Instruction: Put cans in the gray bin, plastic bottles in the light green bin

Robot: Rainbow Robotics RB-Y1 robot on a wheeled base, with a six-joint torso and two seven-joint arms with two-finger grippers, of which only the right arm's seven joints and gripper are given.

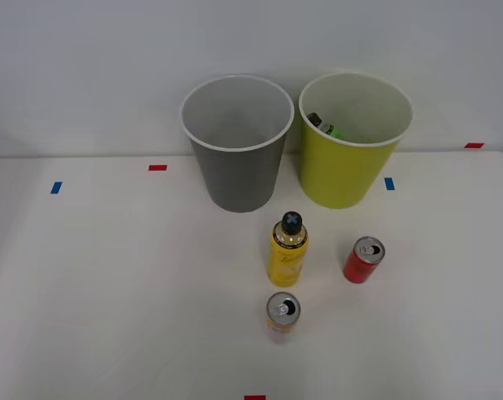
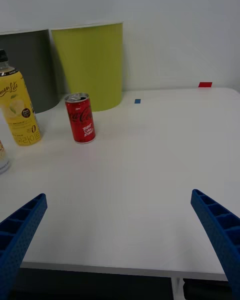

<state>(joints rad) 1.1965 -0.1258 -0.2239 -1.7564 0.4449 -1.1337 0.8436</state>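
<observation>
The gray bin [image 1: 237, 158] [image 2: 25, 70] and the light green bin [image 1: 344, 171] [image 2: 90, 65] stand side by side at the table's back. A green plastic bottle [image 1: 328, 128] lies inside the light green bin. In front of the gray bin a yellow plastic bottle [image 1: 289, 254] [image 2: 19, 112] stands upright. The red can [image 1: 364, 261] [image 2: 81, 118] stands to its right, the orange-yellow can [image 1: 282, 312] [image 2: 2, 157] nearer the front. My right gripper [image 2: 120, 240] is open and holds nothing, low over the table's right side, its blue fingers [image 2: 20, 230] well short of the red can.
The white table [image 1: 109, 275] [image 2: 150, 170] has small red and blue tape marks [image 1: 158, 167] near its edges. A pale wall rises right behind the bins. The table's near edge [image 2: 100, 269] lies just under my fingers.
</observation>
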